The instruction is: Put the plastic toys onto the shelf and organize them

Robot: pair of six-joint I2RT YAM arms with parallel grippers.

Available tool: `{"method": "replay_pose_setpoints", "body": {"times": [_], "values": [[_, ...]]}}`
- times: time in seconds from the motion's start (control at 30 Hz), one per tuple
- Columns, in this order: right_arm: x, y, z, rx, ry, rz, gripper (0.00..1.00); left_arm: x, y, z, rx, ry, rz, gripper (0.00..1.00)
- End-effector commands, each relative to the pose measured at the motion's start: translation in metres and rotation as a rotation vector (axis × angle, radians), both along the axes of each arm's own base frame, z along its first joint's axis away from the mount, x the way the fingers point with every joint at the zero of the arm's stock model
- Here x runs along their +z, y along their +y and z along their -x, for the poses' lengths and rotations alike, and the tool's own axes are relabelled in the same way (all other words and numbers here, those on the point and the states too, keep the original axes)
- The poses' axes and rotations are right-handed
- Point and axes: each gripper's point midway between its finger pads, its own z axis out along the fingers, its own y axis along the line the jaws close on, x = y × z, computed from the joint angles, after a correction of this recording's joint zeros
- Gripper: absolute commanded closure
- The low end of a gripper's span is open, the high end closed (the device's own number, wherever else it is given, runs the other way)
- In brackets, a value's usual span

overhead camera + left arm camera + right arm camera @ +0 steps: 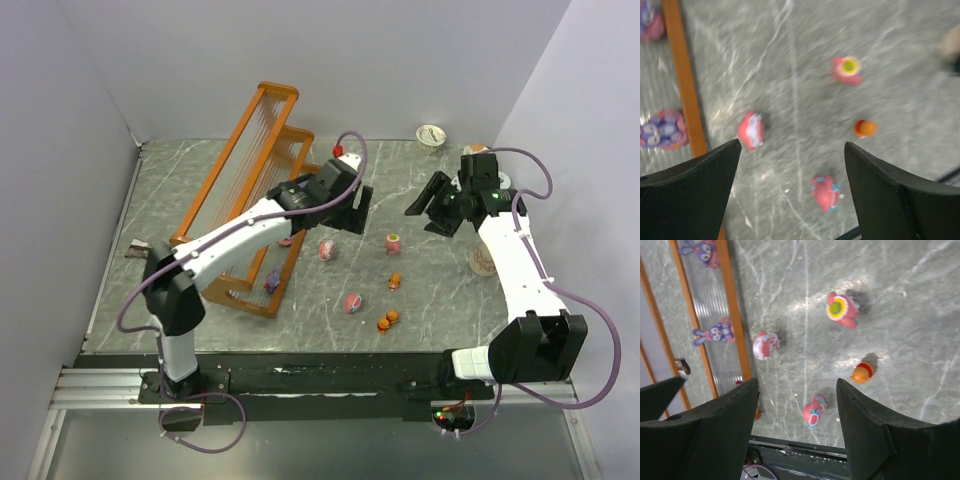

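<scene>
The orange-brown shelf (240, 165) stands at the back left, with two purple toys on its lowest tier (272, 281). Loose on the table are a pink-and-white toy (327, 249), a pink toy with a yellow top (393, 241), a small orange toy (395, 281), a pink toy (352, 301) and another orange toy (388, 321). My left gripper (352, 212) is open and empty above the pink-and-white toy (751, 131), beside the shelf. My right gripper (425, 203) is open and empty, raised over the table's right half. Its view shows the pink toy (813, 411) far below the jaws.
Round foil-lidded cups stand at the back right (431, 134) and beside the right arm (482, 262). A small brown object (135, 250) lies left of the shelf. The shelf's front rail (685, 80) runs along the left of both wrist views (735, 325).
</scene>
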Motion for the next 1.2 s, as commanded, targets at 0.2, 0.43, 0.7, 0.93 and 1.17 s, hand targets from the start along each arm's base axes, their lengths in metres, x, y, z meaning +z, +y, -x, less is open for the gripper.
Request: {"method": "replay_pose_setpoints", "body": {"times": [0.2,0.43,0.7,0.93,1.17], "values": [[-0.007,-0.001,0.005,0.039,0.016,-0.045,0.31,-0.067,0.015,-0.016,0.141,0.039,-0.179,0.17],[-0.01,-0.002,0.005,0.041,0.023,-0.063,0.32,-0.123,0.023,-0.014,0.139,0.084,-0.283,0.17],[-0.013,0.002,0.003,0.052,0.035,-0.081,0.32,-0.153,0.02,-0.016,0.13,0.101,-0.293,0.22],[-0.016,0.003,0.003,0.05,0.041,-0.091,0.33,-0.165,0.027,-0.021,0.155,0.127,-0.282,0.33],[-0.019,0.002,0.004,0.047,0.049,-0.09,0.33,-0.169,0.029,-0.022,0.148,0.129,-0.286,0.5]]}}
